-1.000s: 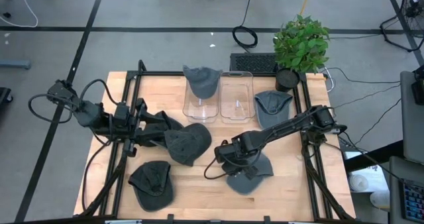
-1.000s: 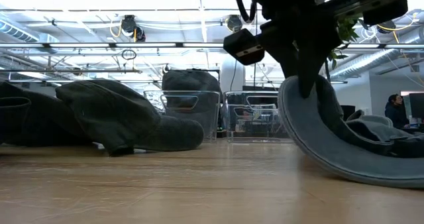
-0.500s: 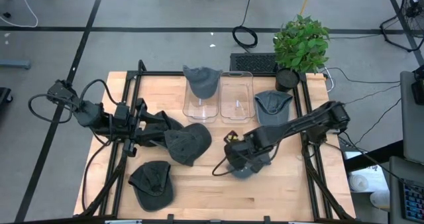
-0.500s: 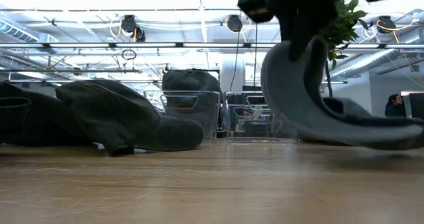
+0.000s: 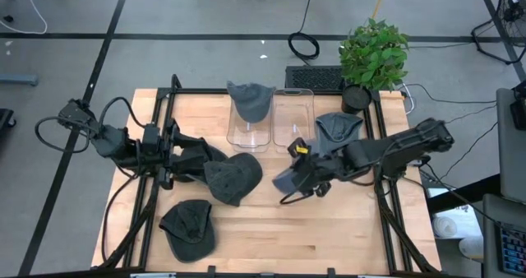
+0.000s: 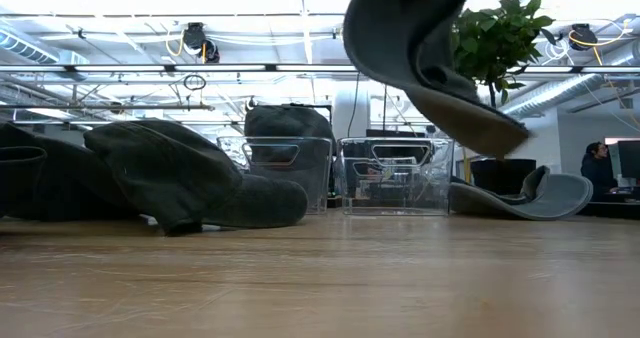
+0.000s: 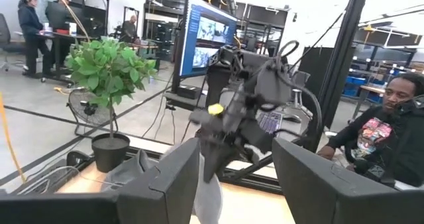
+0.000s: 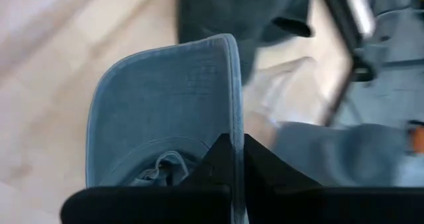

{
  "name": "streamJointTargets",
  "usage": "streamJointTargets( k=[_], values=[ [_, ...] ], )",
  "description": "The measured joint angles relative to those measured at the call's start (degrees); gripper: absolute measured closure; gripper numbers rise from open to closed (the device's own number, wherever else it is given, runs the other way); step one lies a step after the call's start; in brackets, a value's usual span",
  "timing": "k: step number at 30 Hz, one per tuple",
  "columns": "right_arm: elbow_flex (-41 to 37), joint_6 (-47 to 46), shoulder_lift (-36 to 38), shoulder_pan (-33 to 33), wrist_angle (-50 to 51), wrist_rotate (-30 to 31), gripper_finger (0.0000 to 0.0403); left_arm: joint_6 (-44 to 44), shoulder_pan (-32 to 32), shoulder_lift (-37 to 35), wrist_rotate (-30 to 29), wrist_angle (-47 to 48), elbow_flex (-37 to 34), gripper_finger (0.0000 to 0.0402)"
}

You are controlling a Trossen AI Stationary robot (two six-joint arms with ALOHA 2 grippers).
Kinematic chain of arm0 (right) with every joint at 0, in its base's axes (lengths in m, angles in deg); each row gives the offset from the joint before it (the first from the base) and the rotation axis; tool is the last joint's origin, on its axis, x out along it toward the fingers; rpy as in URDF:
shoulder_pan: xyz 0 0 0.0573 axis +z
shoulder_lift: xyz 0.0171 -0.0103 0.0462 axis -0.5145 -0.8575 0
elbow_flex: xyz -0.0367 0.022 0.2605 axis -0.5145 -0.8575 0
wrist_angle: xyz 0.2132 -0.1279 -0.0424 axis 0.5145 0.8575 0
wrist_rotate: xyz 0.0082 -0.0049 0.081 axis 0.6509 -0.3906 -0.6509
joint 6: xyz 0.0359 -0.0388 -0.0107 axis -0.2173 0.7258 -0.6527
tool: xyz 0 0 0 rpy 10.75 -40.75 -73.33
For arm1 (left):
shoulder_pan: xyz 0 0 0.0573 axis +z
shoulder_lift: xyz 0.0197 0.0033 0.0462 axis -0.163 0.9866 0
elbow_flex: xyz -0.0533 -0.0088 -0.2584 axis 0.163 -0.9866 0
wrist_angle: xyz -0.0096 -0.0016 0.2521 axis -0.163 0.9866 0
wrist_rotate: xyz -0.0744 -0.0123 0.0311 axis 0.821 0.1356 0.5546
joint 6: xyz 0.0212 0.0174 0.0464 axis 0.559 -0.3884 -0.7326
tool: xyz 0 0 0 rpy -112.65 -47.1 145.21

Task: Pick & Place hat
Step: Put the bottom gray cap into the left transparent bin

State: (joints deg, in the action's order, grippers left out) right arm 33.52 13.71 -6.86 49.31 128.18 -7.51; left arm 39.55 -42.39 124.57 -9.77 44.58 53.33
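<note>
Wooden bench point(image 5: 246, 229) carries a loose cap point(image 5: 187, 227) at its near edge, with the left jaws point(image 5: 204, 159) resting open mid-bench, holding nothing. Further in, the right jaws point(image 5: 297, 178) are clamped on a hat point(image 6: 420, 53), lifted clear of the bench, before two clear bins point(image 5: 294, 122); the left one holds another cap point(image 5: 251, 97).

Bare bench point(image 5: 246, 229) lies open beneath my raised right pincer point(image 5: 297, 178). Beyond it stands an empty clear bin point(image 5: 293, 122); grey caps point(image 5: 233, 178) and my left pincer point(image 5: 197, 164) crowd the other side.
</note>
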Motion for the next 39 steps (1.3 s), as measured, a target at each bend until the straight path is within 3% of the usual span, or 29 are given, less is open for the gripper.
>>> streamJointTargets(
  k=[14,31,39],
  values=[
    [1.5,23.6,4.7,-6.2,-8.4,11.5,0.0403,1.5,1.0,0.0,-2.9,0.0,0.0,0.0201],
    [1.5,59.5,4.6,-11.7,-37.1,20.6,0.0403,3.4,6.5,0.0,-3.0,-0.1,0.0,0.0202],
    [1.5,73.5,4.6,-12.4,-51.2,20.5,0.0403,4.7,8.1,0.0,-0.8,-0.1,0.0,0.0202]
  ],
)
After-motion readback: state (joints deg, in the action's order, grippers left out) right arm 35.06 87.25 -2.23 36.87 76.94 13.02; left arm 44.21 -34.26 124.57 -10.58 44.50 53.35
